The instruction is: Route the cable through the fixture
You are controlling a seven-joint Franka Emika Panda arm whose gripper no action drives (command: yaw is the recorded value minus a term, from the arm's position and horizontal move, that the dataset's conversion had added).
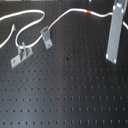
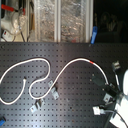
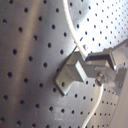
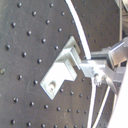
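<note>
Cable (image 1: 60, 20) (red-banded) curves past fixture (image 1: 46, 36).

The long thin white cable (image 2: 47, 62) with one short red band (image 2: 93, 61) lies partly on the black perforated board, its right part held up by the gripper, snaking in loose S-curves across both exterior views. One free end sits inside the loop toward the second exterior view's left. The two small grey metal bracket fixtures (image 1: 46, 36) stand upright on the board, and the cord runs right by the nearer-to-cable one (image 2: 53, 93), looks like touching it.
</note>
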